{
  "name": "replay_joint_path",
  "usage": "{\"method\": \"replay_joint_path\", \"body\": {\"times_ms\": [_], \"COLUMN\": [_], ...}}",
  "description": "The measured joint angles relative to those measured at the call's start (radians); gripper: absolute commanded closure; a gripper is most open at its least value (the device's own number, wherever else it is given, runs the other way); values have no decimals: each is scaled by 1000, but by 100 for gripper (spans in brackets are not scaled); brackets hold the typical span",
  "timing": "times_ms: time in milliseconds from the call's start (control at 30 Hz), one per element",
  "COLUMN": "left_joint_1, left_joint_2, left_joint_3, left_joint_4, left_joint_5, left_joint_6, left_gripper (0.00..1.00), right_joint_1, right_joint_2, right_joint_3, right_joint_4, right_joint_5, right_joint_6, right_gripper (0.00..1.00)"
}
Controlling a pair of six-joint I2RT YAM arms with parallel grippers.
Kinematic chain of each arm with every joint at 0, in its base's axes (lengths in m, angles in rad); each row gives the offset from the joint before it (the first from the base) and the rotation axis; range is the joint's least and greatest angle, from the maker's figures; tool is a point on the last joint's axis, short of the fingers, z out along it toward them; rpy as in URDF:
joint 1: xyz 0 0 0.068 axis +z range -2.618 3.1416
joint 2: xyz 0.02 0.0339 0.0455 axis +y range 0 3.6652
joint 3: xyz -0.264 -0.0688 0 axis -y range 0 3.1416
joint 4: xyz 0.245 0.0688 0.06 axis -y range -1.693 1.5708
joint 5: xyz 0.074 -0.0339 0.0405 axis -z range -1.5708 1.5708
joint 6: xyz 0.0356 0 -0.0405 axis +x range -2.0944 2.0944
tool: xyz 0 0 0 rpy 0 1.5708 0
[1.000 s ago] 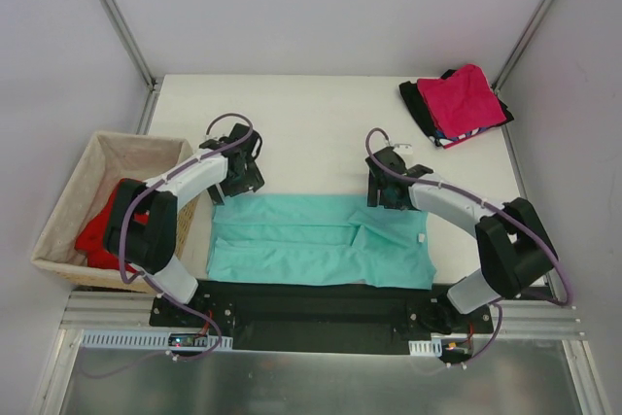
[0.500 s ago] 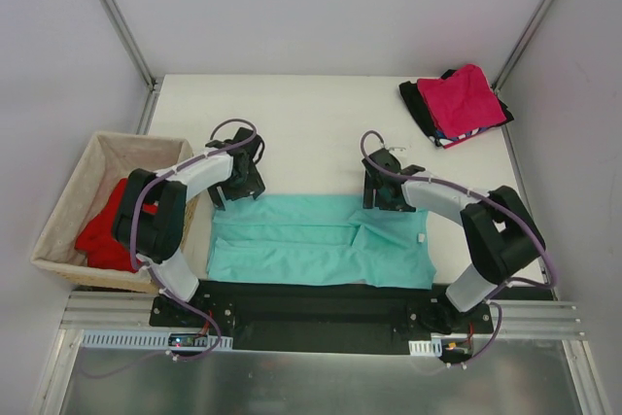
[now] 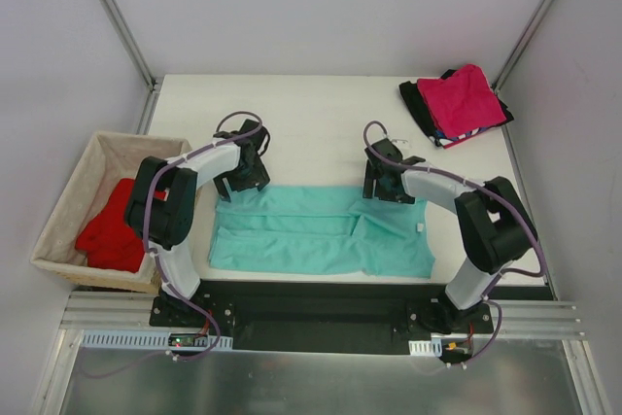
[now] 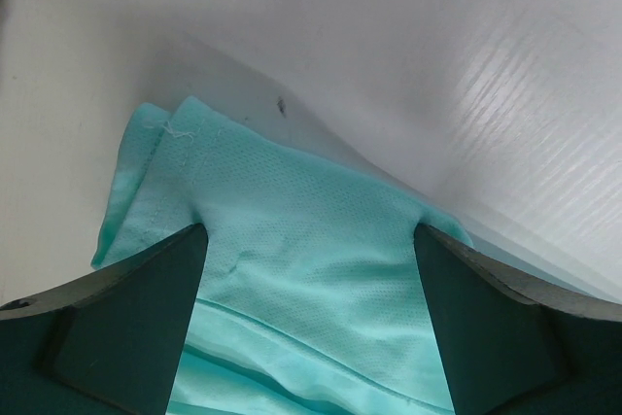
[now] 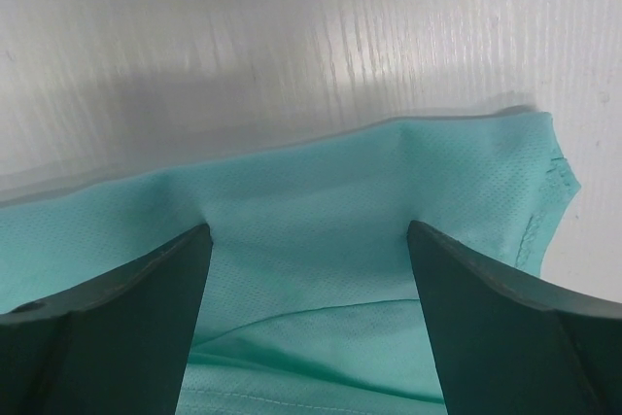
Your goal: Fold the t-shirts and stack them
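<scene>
A teal-green t-shirt [image 3: 321, 230] lies folded into a wide band near the table's front edge. My left gripper [image 3: 236, 182] is open, its fingers set wide apart on the shirt's far left corner [image 4: 292, 211]. My right gripper [image 3: 389, 190] is open in the same way on the far right corner [image 5: 321, 211]. The cloth spans the gap between each pair of fingers and bunches slightly at the tips. A magenta-pink shirt [image 3: 468, 99] lies on a black one [image 3: 418, 104] and a striped one [image 3: 452, 140] at the back right. A bright red shirt [image 3: 109, 232] lies in the basket.
The tan wicker basket [image 3: 70, 196] stands off the table's left edge, beside my left arm. White table surface [image 3: 311, 123] shows beyond the teal shirt. Metal frame posts rise at the back corners.
Both grippers have moved a little away from the arm bases. The teal shirt has slid with them, its near edge now farther from the table's front edge.
</scene>
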Motion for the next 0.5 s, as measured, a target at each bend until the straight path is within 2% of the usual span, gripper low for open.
{"method": "replay_joint_path", "body": {"times_ms": [300, 500], "left_joint_1": [4, 58], "left_joint_2": [76, 126], "left_joint_3": [102, 176], "left_joint_4": [-1, -3], "left_joint_5": [-14, -11], "left_joint_6": [18, 55], "left_gripper": [11, 11], "right_joint_1": [-60, -104], "right_joint_2": [87, 161], "right_joint_3": [109, 215], "right_joint_4": [-16, -60], "right_joint_5": [-40, -69], "right_joint_6": [-24, -46], "right_gripper": [14, 14]}}
